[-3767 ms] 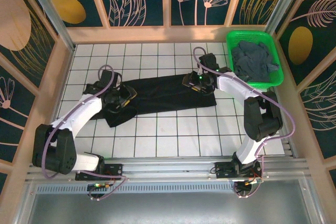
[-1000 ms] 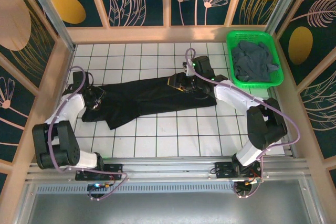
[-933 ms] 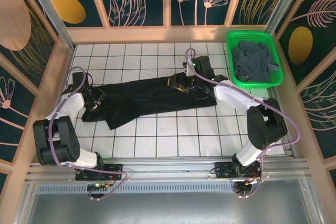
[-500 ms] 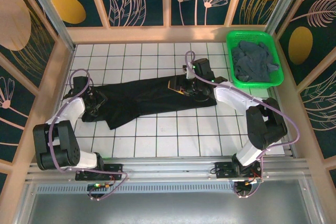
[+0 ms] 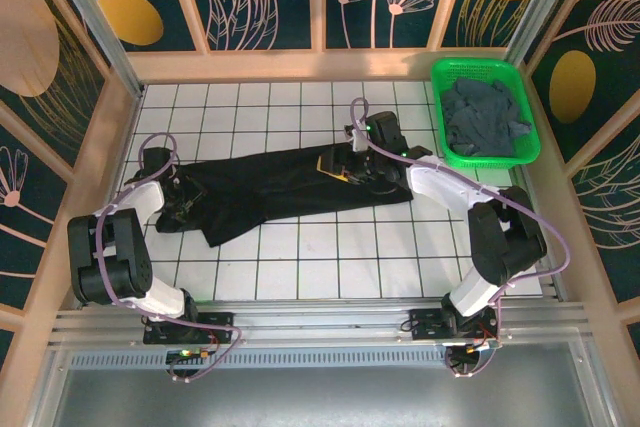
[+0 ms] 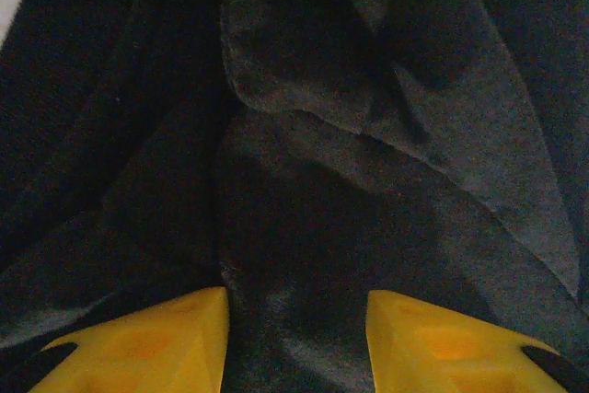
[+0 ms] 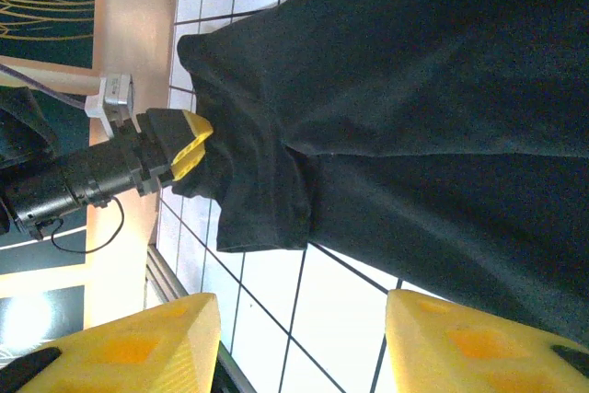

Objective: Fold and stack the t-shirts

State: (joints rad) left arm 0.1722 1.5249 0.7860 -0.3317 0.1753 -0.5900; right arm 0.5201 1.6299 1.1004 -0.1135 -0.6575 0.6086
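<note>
**While both claws stand open, a black tee [image 5: 270, 192] lies stretched across the worktop [image 5: 330, 257]**

Where the black tee ends at 9 o'clock in the top view, the left claw [image 5: 176, 193] sits low against the crumpled edge, partly masked by its own arm and cable. From the left wrist its yellow fingertips [image 6: 147, 342] stand apart, cut off by the bottom of the picture. Dark cloth fills the gap between them and everything beyond. Folds and creases show, but which part of the garment this is cannot be made out, nor whether the tips touch it.

The tee runs as a long band from 9 o'clock toward 3 o'clock, with a flap hanging toward 7 o'clock.

The right claw [image 5: 338, 164] hangs over the band's far edge, a little toward 1 o'clock from the worktop's middle. From the right wrist its fingertips [image 7: 138, 347] are spread wide and also clipped by the frame. Nothing lies between them, only tiles and cloth below. That view also catches both yellow tips of the left claw against the bunched end of the tee.

At the 1 o'clock corner, well apart from the black tee, a grey tee [image 5: 485, 117] lies heaped in a green basket [image 5: 440, 82], its outline lost in crumples.
</note>
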